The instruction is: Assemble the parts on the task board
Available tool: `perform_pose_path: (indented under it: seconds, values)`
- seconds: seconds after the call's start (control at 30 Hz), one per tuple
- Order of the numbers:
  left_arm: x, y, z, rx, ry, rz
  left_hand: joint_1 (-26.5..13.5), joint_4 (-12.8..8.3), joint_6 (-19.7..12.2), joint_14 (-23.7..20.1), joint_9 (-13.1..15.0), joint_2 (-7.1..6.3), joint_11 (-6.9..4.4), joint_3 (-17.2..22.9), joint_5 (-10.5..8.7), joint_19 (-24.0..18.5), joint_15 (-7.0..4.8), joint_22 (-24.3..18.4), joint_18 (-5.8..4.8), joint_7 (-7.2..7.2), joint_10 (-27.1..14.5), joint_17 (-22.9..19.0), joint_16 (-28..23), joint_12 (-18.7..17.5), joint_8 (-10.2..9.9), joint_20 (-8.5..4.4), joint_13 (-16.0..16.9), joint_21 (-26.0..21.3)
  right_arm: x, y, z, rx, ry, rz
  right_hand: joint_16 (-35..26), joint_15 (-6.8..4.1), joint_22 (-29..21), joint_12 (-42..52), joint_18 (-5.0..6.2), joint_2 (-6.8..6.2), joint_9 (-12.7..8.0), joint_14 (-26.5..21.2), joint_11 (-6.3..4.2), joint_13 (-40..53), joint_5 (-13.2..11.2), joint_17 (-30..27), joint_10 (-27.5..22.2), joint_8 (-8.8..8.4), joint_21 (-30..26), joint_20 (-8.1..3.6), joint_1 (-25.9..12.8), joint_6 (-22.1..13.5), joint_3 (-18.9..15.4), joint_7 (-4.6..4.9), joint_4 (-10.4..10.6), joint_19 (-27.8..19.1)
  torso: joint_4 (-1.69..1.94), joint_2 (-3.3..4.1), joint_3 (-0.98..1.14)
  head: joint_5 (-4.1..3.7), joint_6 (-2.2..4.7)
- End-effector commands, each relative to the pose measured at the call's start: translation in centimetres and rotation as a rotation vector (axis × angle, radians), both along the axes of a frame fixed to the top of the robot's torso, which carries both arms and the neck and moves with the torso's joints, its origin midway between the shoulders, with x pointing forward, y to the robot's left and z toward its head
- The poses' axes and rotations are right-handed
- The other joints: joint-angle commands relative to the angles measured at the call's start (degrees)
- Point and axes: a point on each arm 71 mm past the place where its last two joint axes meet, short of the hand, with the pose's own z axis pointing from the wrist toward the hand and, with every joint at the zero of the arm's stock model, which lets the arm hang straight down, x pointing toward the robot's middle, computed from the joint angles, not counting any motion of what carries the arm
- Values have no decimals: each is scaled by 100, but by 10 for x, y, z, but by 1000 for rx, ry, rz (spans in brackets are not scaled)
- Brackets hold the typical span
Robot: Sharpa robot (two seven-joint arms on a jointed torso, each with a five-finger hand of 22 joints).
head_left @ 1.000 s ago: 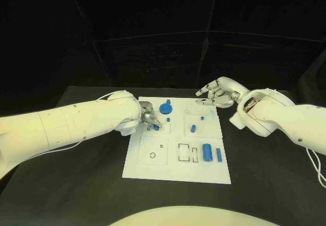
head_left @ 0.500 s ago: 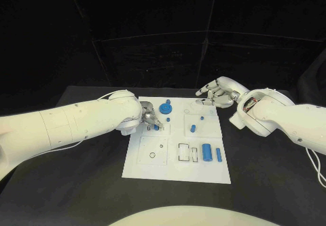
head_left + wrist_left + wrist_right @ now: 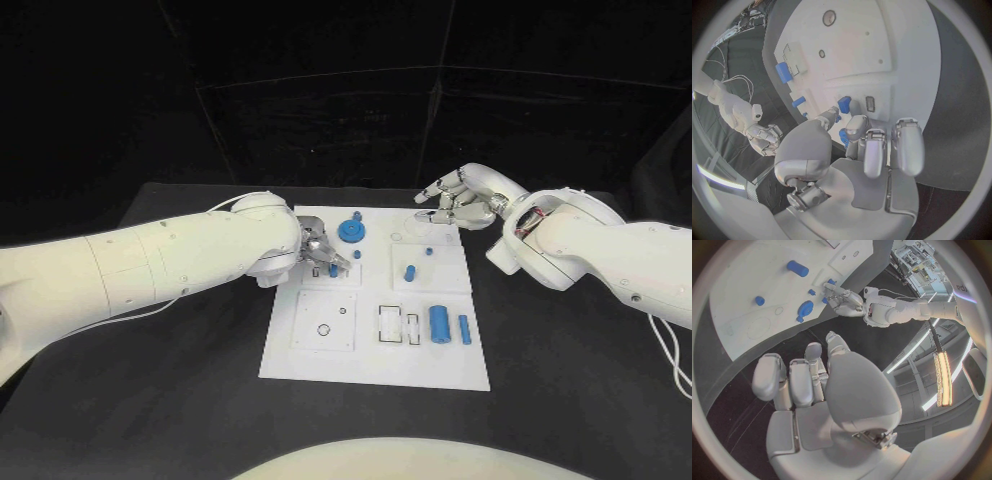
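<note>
The white task board point(image 3: 375, 365) lies in the middle of the black table. My left hand point(image 3: 315, 250) hovers over its upper left section. In the left wrist view, the thumb and a finger of my left hand point(image 3: 861, 145) close round a small blue part point(image 3: 842, 136), which the head view shows at the fingertips point(image 3: 332, 268). A blue gear-like part point(image 3: 353, 232) stands just beyond that hand. My right hand point(image 3: 454, 205) hovers over the board's far right corner, fingers apart and holding nothing.
A thick blue cylinder point(image 3: 438, 322) and a slim one point(image 3: 464, 328) lie at the board's near right. A short blue peg point(image 3: 410, 271) sits in the right middle section. Black table surrounds the board on all sides.
</note>
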Motion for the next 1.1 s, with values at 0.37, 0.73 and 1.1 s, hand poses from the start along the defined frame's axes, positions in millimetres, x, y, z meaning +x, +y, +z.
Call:
perform_pose_path:
  seconds: [0.37, 0.73, 1.1]
  values:
    - [-1, 10, 6, -16, -24, 23, -93, 332, 16, 593, 32, -46, -18, -767, -3, 28, -58, -17, -66, -14, -13, 1509, 18, -16, 17, -24, -24, -19, 0, 0, 1, 0, -7, 7, -72, -42, -49, -83, 72, 6, -5, 116, -1, -69, -15, -45, -83, 25, -61, 19, -59, -33, -49, 1, 20, -65, 2, -4, -1, -22, 20]
    - [14, 15, 62, -104, -101, 32, 232, 465, -242, 593, -64, 28, 71, -1243, -2, -40, 12, -162, -37, 99, -278, 1509, 18, -335, -197, 24, -361, -131, 3, 2, 0, 6, -6, 7, -87, -42, -74, -106, 76, 6, -6, 112, -1, -93, -23, -61, -98, 26, -76, 20, -64, -36, -55, 1, 26, -79, 1, 2, 0, -47, 69]
    - [45, 35, 86, 23, -18, 43, 797, 387, -580, 593, -418, 301, 264, -1478, 4, -113, 172, -310, -6, 319, -431, 1509, 18, -493, -700, 176, -544, -252, 5, 2, -1, 4, -5, 3, -89, -42, -75, -106, 77, 7, -6, 111, 0, -92, -24, -62, -97, 26, -77, 20, -64, -37, -56, 1, 27, -80, -1, 8, 1, -27, 80]
